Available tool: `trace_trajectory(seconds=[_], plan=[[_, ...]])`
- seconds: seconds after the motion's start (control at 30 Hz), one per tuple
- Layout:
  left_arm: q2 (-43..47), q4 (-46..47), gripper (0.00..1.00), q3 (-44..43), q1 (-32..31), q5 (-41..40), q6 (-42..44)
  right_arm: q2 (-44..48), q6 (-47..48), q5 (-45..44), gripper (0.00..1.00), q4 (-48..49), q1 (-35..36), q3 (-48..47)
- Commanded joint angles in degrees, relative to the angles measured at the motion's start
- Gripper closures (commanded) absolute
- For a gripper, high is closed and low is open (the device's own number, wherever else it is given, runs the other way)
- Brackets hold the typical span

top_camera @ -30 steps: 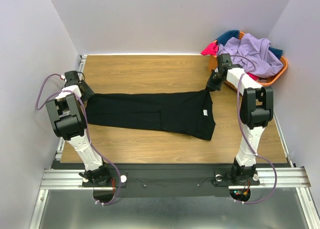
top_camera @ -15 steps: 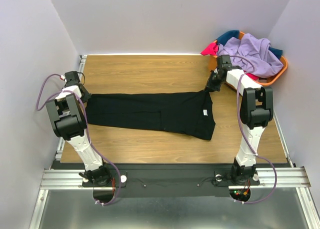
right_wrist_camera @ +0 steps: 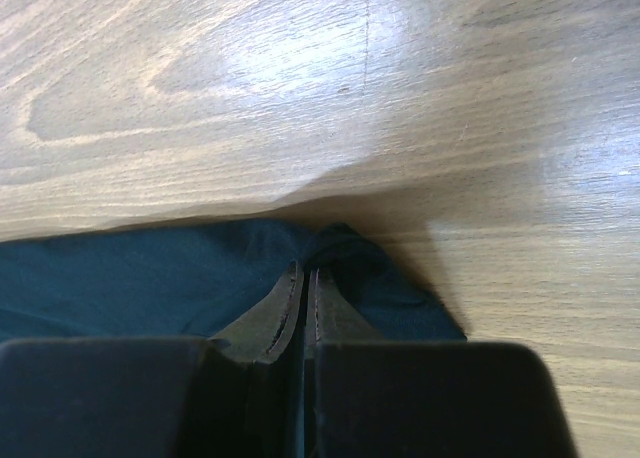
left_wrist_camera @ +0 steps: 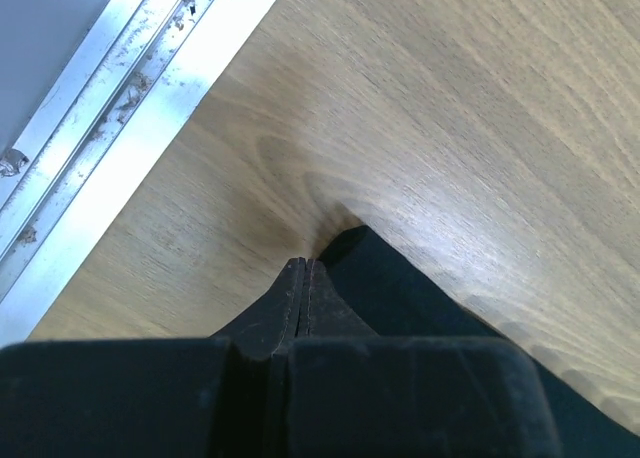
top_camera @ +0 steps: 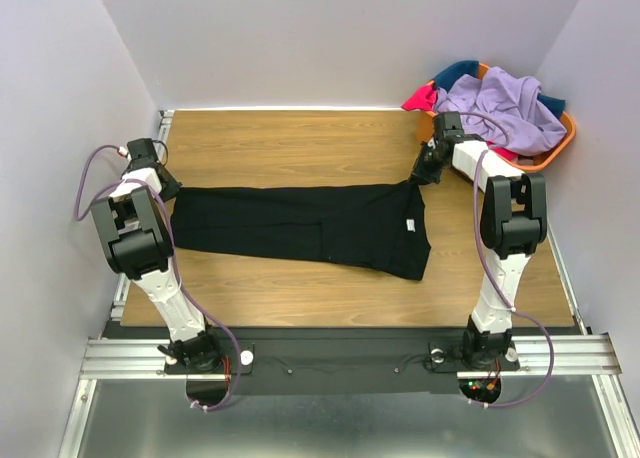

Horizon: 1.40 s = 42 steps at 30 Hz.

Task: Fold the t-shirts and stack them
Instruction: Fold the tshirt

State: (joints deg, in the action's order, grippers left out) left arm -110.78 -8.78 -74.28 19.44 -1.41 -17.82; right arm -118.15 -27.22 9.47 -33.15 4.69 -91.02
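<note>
black t-shirt (top_camera: 310,223): lying flat on the wooden table (top_camera: 300,143), stretched out long from left to right and roughly mid-table. The right end is wider and hangs a bit toward the near edge.
white label (top_camera: 409,225): small tag showing on the shirt's right end.
left gripper (left_wrist_camera: 303,268): down at the shirt's left end, jaws pinched tight together. A corner of black cloth pokes out right at the tips, so it looks clamped on the fabric.
right gripper (right_wrist_camera: 303,274): at the shirt's far right corner, jaws squeezed together with the cloth bunched up around the tips, so it's got hold of that corner.
orange basket (top_camera: 553,158): sitting in the far right corner of the table, just beyond the right arm.
lavender t-shirt (top_camera: 500,103): heaped on top in the basket, spilling over the rim.
pink-red t-shirt (top_camera: 420,98): sticking out the basket's left side.
teal t-shirt (top_camera: 463,72): peeking out at the back of the pile.
metal rail (left_wrist_camera: 120,108): runs along the table's left edge, close to the left claw.
</note>
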Motion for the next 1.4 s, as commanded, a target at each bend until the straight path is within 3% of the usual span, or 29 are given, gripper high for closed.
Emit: trace_trajectory(seconds=[0.0, 0.17, 0.23, 0.27, 0.3, 0.33, 0.37, 0.43, 0.47, 0.6, 0.8, 0.93, 1.07, 1.37], plan=[[1.79, 0.25, 1.00, -2.27, 0.69, 0.97, -0.98, 2.57, -0.46, -4.91, 0.99, 10.21, -4.42, -1.35], [4.95, 1.22, 1.00, -0.08, -0.01, -0.08, -0.90, 3.01, 0.50, -5.78, 1.00, 10.47, -4.42, -1.52], [6.45, 2.18, 0.84, 1.76, -0.80, -0.70, -0.02, 2.75, 0.85, -5.87, 0.99, 10.38, -4.42, -2.14], [8.02, 2.44, 0.61, 2.38, -1.16, -1.13, 0.16, 2.66, 1.20, -5.87, 0.95, 10.38, -4.42, -2.49], [8.82, 2.80, 0.51, 3.52, -2.29, -1.49, 0.42, 2.57, 1.12, -5.87, 0.92, 10.38, -4.34, -3.10], [9.70, 3.15, 0.40, 3.96, -2.83, -1.93, 0.60, 2.57, 1.29, -5.96, 0.86, 10.38, -4.42, -3.37], [11.19, 3.15, 0.36, 4.40, -3.53, -3.15, 1.29, 2.57, 1.56, -6.13, 0.68, 10.38, -4.42, -3.72], [13.56, 3.33, 0.30, 5.28, -5.72, -5.17, 2.17, 2.92, 2.08, -7.27, 0.52, 10.47, -4.25, -4.33], [14.27, 3.50, 0.29, 5.55, -6.43, -5.62, 2.53, 3.18, 2.35, -7.89, 0.45, 10.47, -3.99, -4.51], [16.82, 3.68, 0.27, 5.81, -10.21, -7.82, 4.28, 5.47, 4.02, -12.98, 0.37, 10.56, -3.46, -4.51], [15.87, 4.47, 0.27, 6.69, -15.40, -5.98, 5.52, 11.70, 7.53, -18.53, 0.37, 12.93, -0.91, -1.18], [13.14, 4.64, 0.27, 7.48, -16.01, -2.29, 3.07, 14.26, 9.38, -16.60, 0.40, 13.11, 2.69, 1.72], [12.43, 6.92, 0.27, 9.67, -17.42, 2.71, 0.42, 15.23, 8.94, -9.74, 0.53, 13.11, 6.98, 5.23], [9.54, 8.42, 0.27, 13.11, -18.21, 4.84, -0.54, 10.93, 8.06, -5.08, 0.57, 13.02, 10.51, 7.61]])
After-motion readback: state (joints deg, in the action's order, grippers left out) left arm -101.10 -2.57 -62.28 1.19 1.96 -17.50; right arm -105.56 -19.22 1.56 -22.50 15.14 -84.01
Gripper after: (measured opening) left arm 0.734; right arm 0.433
